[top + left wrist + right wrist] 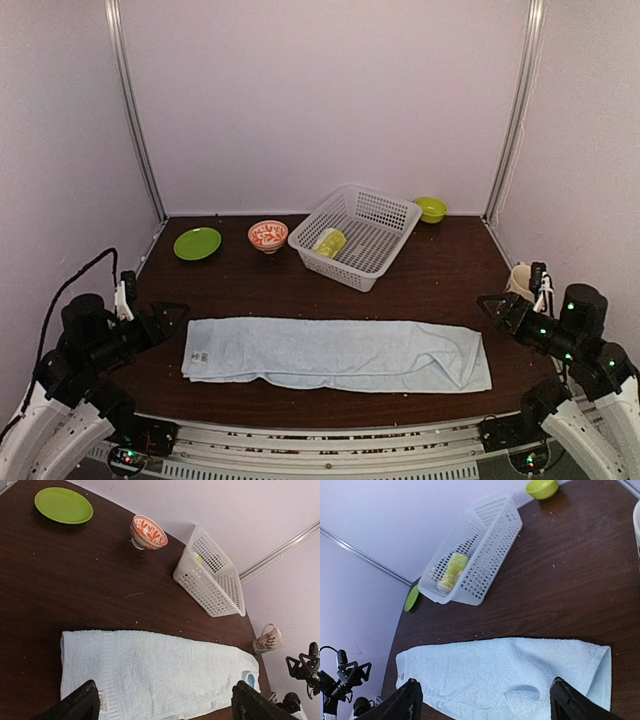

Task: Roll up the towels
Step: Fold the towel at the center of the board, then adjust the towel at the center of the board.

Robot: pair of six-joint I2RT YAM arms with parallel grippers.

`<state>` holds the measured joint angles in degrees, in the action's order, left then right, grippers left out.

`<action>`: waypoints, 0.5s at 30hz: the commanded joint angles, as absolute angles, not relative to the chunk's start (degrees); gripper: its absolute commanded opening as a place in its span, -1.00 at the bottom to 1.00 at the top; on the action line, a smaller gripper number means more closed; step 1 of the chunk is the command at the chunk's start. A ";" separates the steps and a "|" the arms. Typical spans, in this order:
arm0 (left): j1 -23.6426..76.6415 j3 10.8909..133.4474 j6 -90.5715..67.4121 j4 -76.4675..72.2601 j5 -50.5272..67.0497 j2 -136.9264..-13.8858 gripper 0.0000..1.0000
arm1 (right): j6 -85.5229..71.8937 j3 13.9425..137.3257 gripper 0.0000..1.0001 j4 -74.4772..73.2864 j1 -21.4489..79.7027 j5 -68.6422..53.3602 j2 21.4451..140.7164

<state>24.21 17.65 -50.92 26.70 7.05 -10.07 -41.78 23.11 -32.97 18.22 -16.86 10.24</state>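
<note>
Dark wood surface between pale walls, seen from above: the blue towel lies flat near the front edge, folded into a long strip, not rolled. The green towel sits rolled up inside the basket farther back. The left hand and right hand hang at the strip's two ends, fingers apart, holding nothing. A plate and bowl stand left of the basket.

Left wrist view: the fingers are spread wide over the blue towel's left end.

Right wrist view: the fingers are equally wide over its right end, and the green towel lies along the basket's floor.
</note>
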 commanded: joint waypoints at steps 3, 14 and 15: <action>24.46 23.81 -53.09 21.48 10.12 -32.36 0.49 | -38.39 27.16 0.37 -35.75 18.09 -12.44 31.93; 40.03 39.39 -47.89 12.37 7.88 -68.56 -0.05 | -39.29 32.44 0.22 -31.29 27.34 -5.22 49.02; 40.67 39.39 -47.83 10.62 8.81 -71.61 -0.13 | -39.43 32.53 0.22 -30.83 27.82 -4.85 50.30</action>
